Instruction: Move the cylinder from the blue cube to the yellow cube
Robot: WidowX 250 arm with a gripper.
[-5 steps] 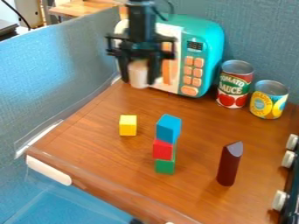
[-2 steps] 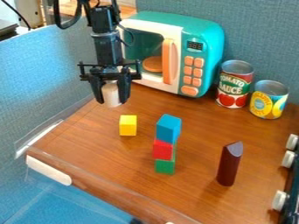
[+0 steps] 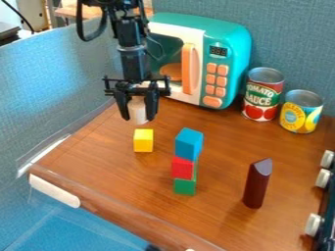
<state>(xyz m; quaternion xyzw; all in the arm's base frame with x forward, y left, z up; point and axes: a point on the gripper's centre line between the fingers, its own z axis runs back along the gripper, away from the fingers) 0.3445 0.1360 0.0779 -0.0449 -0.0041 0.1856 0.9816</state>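
In the camera view, the gripper (image 3: 138, 118) hangs over the back part of the counter (image 3: 121, 179), on the side of the left edge. Its fingers (image 3: 151, 104) are grasping the white cylinder (image 3: 137, 112) from both sides. The cylinder looks close to upright and is off the counter; its lower end shows just above the yellow cube (image 3: 143, 141), with a narrow strip of wood between them. The yellow cube sits nearer the counter's left edge than its right, behind the front left corner. The blue cube (image 3: 188, 144) tops a stack over the red cube (image 3: 182, 168) and the green cube (image 3: 184, 187), nearer the front edge, and bears no cylinder.

The step in hand seems to be lining up for the placing. From this slant, height and depth are easily confused, so the cylinder is best centred over the cube's top face before it goes down. A slow, straight descent, with the cylinder kept plumb, should suit the small support. The fingers had better part only once its base rests flat, opening evenly and then lifting straight up. An off-centre landing could topple the cylinder or push the cube; swinging wide could clip the stack.
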